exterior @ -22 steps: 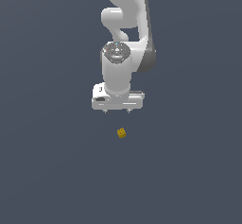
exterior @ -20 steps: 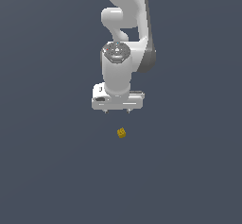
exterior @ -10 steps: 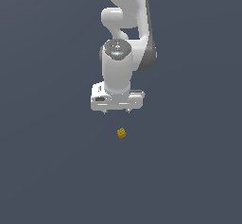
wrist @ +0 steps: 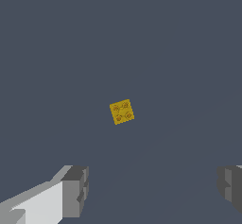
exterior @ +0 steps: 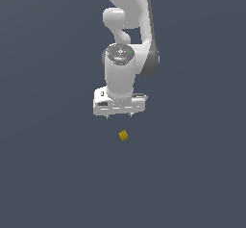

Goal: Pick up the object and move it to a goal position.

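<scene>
The object [exterior: 123, 135] is a tiny mustard-yellow block with small round studs on top, lying alone on the dark grey surface. In the wrist view the object [wrist: 122, 111] sits ahead of the gap between the two grey fingertips [wrist: 75, 192], touching neither. My white gripper [exterior: 118, 115] hangs above and slightly behind the block, pointing down. It is open, its fingers spread wide with nothing between them.
The white arm [exterior: 129, 39] rises behind the gripper toward the top of the exterior view. A flat dark grey floor [exterior: 53, 174] surrounds the block on every side.
The gripper has shifted slightly downward in the exterior view. The block has stayed where it was.
</scene>
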`<act>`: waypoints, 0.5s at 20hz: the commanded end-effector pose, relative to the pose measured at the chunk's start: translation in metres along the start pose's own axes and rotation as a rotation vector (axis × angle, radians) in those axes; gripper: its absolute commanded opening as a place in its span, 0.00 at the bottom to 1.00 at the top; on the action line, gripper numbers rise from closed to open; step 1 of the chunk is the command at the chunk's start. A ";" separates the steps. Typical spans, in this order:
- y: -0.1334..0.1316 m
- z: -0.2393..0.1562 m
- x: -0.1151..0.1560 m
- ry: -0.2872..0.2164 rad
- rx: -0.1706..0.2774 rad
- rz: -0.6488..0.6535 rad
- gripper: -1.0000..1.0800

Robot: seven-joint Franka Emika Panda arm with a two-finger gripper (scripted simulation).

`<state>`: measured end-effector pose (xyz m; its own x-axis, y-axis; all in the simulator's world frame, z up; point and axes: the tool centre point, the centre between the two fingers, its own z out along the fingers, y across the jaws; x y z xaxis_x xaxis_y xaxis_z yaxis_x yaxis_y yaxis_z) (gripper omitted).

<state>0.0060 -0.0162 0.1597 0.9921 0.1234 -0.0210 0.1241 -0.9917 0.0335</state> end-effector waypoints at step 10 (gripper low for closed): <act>-0.017 0.058 0.022 0.015 0.017 -0.207 0.96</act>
<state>0.0219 -0.0019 0.1096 0.9551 0.2959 -0.0136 0.2961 -0.9550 0.0165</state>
